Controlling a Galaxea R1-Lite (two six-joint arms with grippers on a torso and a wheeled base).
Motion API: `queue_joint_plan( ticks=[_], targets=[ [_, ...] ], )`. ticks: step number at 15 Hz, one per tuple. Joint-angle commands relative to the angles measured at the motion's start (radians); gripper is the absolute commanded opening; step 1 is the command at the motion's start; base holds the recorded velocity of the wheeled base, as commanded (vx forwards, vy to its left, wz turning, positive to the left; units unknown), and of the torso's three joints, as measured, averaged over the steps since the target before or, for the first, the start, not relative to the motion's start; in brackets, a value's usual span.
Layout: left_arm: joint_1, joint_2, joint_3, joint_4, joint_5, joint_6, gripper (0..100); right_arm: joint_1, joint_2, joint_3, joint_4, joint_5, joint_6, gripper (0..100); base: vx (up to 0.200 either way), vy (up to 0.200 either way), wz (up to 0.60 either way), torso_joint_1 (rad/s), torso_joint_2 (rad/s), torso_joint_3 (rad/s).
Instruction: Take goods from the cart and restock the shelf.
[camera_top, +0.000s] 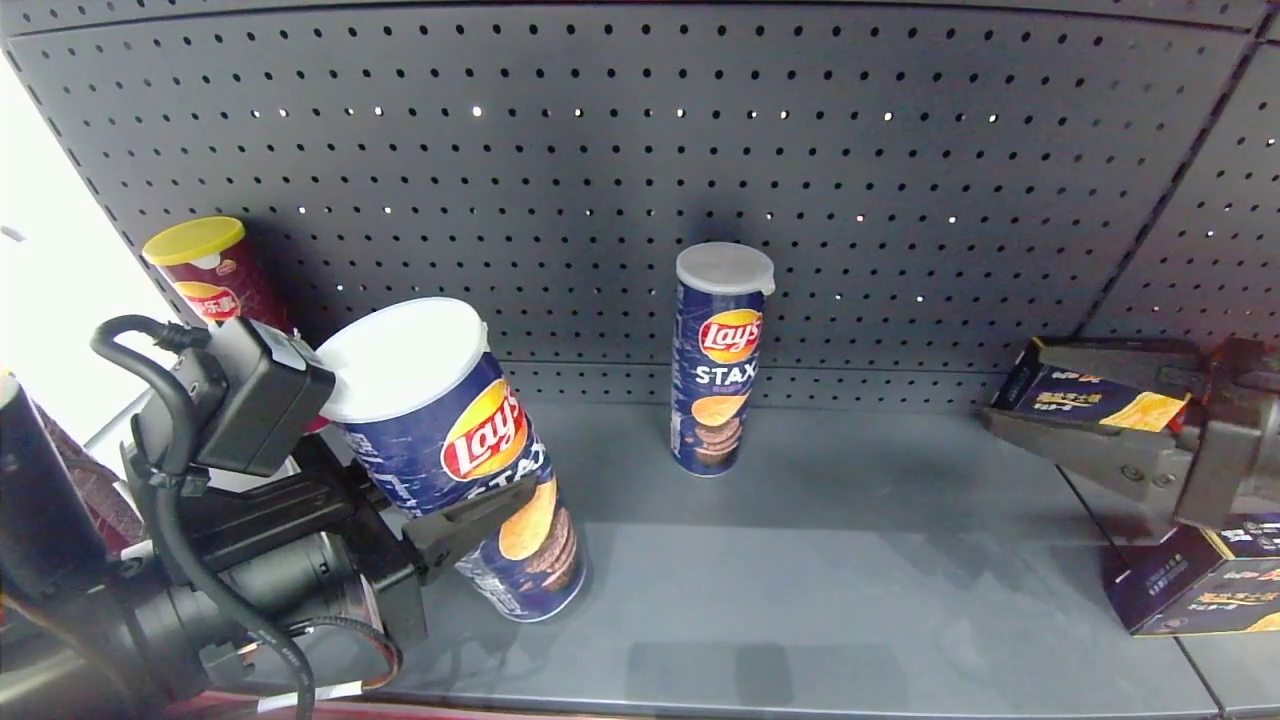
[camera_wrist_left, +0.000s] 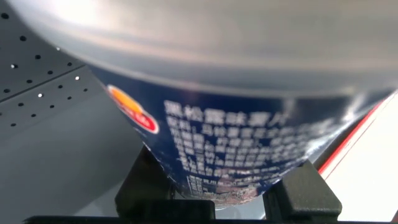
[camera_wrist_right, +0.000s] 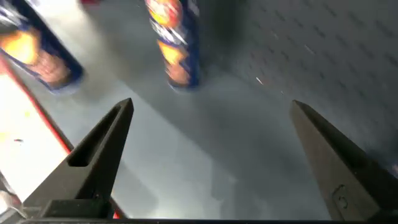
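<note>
Cannot make out the foot of the tall dark-blue cardboard crisp tube with the white plastic lid (camera_top: 470, 450) well enough to tell whether it touches the grey metal shelf (camera_top: 850, 580) or hangs just above it. Pinched around the lower half by the left gripper (camera_top: 455, 520), with one black finger lying across the front in the head view and the other hidden behind the tube. From the left wrist, seen pressed between both black fingers (camera_wrist_left: 155, 186), the upper wall of the tube blurred and cut off. Held tilted at the front-left of the shelf, lid leaning toward the robot's left.

Behind it, half covered by the tube and the wrist hardware: a maroon cylindrical can with a yellow lid (camera_top: 215, 275), only the top part showing. Upright near the middle, close to the dark perforated metal back panel (camera_top: 700, 130) and well apart from the held tube: a second dark-blue crisp tube with a pale lid (camera_top: 715, 370).

At the right end, spread wide with nothing between the fingers in the right wrist view: the right gripper (camera_wrist_right: 211, 106). Glimpsed through that gap in the head view, a dark-blue and yellow cardboard box (camera_top: 1100, 395); cannot tell if touching. Below it, cut off at the edge, another dark-blue box (camera_top: 1200, 585).
</note>
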Motion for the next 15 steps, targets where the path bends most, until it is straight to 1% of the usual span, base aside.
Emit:
queue_joint_plan(
  ticks=[1, 2, 3, 4, 6, 7, 9, 10, 11, 12, 15],
  targets=[
    [0.008, 0.001, 0.0, 0.0, 0.0, 0.0, 0, 0.031, 0.119, -0.038, -0.043, 0.035, 0.006, 100, 0.0, 0.0, 0.0, 0.0, 0.0, 0.0],
    [0.023, 0.0, 0.0, 0.0, -0.017, 0.0, 0, 0.037, 0.173, -0.034, -0.117, 0.05, 0.006, 100, 0.0, 0.0, 0.0, 0.0, 0.0, 0.0],
    [0.037, 0.0, 0.001, 0.0, -0.032, 0.0, 0, 0.042, 0.199, -0.035, -0.151, 0.056, 0.006, 100, 0.0, 0.0, 0.0, 0.0, 0.0, 0.0],
    [0.06, 0.0, 0.0, 0.002, -0.061, 0.0, 0, 0.043, 0.242, -0.046, -0.195, 0.084, 0.008, 100, 0.0, 0.0, 0.0, 0.0, 0.0, 0.0],
    [0.072, 0.0, -0.002, 0.002, -0.07, 0.0, 0, 0.045, 0.28, -0.075, -0.205, 0.13, 0.008, 100, 0.0, 0.0, 0.0, 0.0, 0.0, 0.0],
    [0.072, 0.001, 0.0, 0.002, -0.07, 0.0, 0, 0.048, 0.3, -0.092, -0.206, 0.144, 0.008, 100, 0.0, 0.0, 0.0, 0.0, 0.0, 0.0],
    [0.072, 0.006, 0.0, 0.002, -0.078, 0.0, 0, 0.048, 0.353, -0.124, -0.235, 0.221, -0.001, 100, 0.0, 0.0, 0.0, 0.0, 0.0, 0.0],
    [0.072, 0.015, -0.002, 0.002, -0.078, 0.0, 0, 0.04, 0.382, -0.121, -0.313, 0.3, -0.001, 100, 0.0, 0.0, 0.0, 0.0, 0.0, 0.0],
    [0.072, 0.017, -0.003, 0.002, -0.078, 0.0, 0, 0.039, 0.394, -0.12, -0.346, 0.326, -0.001, 100, 0.0, 0.0, 0.0, 0.0, 0.0, 0.0],
    [0.072, 0.017, -0.005, 0.002, -0.08, 0.0, 0, 0.036, 0.437, -0.124, -0.41, 0.359, -0.001, 100, 0.0, 0.0, 0.0, 0.0, 0.0, 0.0],
    [0.082, 0.017, -0.006, 0.002, -0.1, 0.0, 0, 0.037, 0.481, -0.136, -0.421, 0.363, -0.003, 100, 0.0, 0.0, 0.0, 0.0, 0.0, 0.0]
  ],
)
